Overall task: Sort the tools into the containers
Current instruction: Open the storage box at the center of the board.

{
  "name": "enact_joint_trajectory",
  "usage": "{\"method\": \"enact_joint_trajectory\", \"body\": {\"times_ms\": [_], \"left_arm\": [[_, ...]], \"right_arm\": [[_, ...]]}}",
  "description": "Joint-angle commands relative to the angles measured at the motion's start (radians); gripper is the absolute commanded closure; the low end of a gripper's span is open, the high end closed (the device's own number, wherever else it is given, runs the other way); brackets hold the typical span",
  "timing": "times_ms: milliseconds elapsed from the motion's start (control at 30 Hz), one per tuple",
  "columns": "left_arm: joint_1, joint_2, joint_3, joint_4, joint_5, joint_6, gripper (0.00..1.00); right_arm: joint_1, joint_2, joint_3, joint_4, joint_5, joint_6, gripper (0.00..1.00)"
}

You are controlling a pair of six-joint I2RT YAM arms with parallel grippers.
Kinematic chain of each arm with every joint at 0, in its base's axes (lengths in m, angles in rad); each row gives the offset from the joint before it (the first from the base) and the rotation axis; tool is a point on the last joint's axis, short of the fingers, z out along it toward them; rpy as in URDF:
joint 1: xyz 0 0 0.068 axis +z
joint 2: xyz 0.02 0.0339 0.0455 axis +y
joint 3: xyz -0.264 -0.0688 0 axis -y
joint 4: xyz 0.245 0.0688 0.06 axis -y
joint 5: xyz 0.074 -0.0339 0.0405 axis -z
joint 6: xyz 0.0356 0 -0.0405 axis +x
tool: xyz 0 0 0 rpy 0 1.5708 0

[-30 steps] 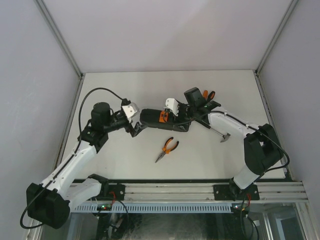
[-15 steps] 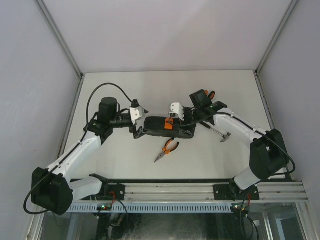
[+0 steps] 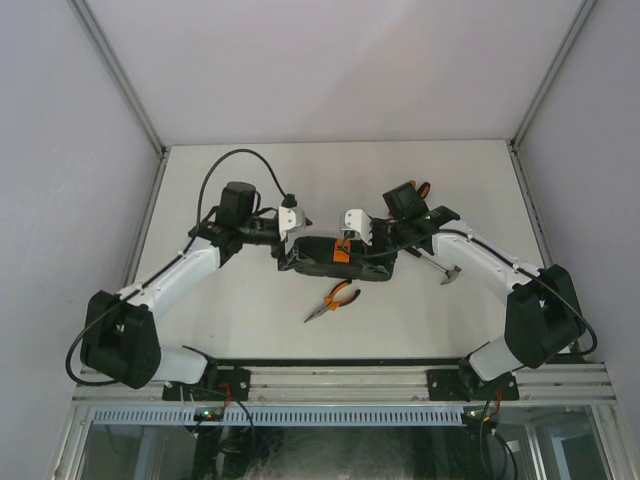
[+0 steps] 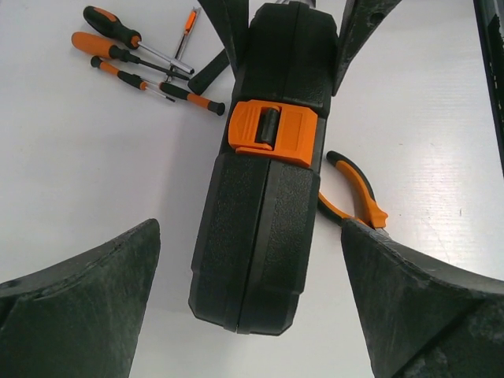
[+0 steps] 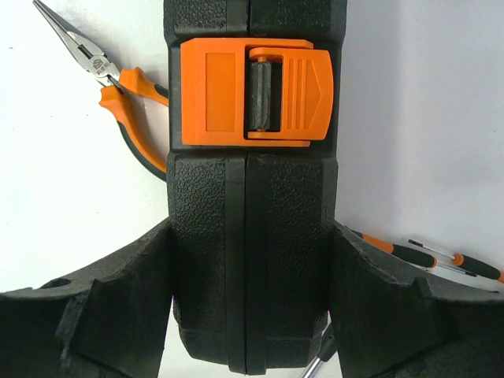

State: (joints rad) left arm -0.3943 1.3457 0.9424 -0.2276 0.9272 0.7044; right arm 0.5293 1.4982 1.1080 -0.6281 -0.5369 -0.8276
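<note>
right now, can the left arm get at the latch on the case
Probably yes. The latch sits uncovered on top of the case, just ahead of the open left jaws straddling its near end. The right jaws clamp the other end, short of the latch.

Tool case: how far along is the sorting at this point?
Done: nothing sorted yet. The tool case stands on edge, closed, its orange latch fastened. In hand: the right claw grips the case from both sides; the left claw is open around its other end. To do: open the case, then load the pliers, screwdrivers and hammer, all lying on the table.
</note>
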Motion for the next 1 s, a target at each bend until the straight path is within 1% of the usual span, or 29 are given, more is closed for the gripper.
{"method": "enact_joint_trajectory", "body": {"times_ms": [0,200,367,500,567,633,667,767,833,967], "left_arm": [[-0.002,0.055,0.091,-0.029,0.048,0.058,0.00],[-0.001,0.132,0.105,-0.033,0.051,0.065,0.00],[-0.001,0.168,0.096,-0.039,0.059,0.086,0.00],[-0.002,0.182,0.078,-0.041,0.044,0.119,0.02],[-0.002,0.191,0.074,-0.039,0.024,0.131,0.05],[-0.001,0.195,0.065,-0.033,0.004,0.144,0.10],[-0.001,0.195,0.059,-0.020,-0.009,0.146,0.14],[-0.001,0.196,0.051,0.017,-0.035,0.137,0.30],[-0.001,0.193,0.044,0.039,-0.042,0.135,0.43],[-0.001,0.192,0.047,0.047,-0.050,0.141,0.57]], "right_arm": [[0.014,-0.024,-0.007,-0.035,0.003,-0.004,1.00],[0.026,-0.022,-0.008,-0.025,0.006,-0.001,1.00],[0.029,-0.017,-0.008,-0.021,0.004,-0.002,1.00],[0.029,-0.013,-0.007,-0.011,-0.003,0.002,1.00],[0.030,-0.011,-0.006,-0.007,-0.008,0.005,1.00],[0.029,-0.006,-0.001,-0.010,-0.013,0.005,0.97],[0.029,-0.005,0.001,-0.011,-0.014,0.005,0.95],[0.030,0.003,0.010,-0.020,-0.019,0.005,0.91],[0.029,0.005,0.014,-0.021,-0.019,0.008,0.86],[0.029,-0.006,0.017,-0.008,-0.019,0.019,0.75]]}}
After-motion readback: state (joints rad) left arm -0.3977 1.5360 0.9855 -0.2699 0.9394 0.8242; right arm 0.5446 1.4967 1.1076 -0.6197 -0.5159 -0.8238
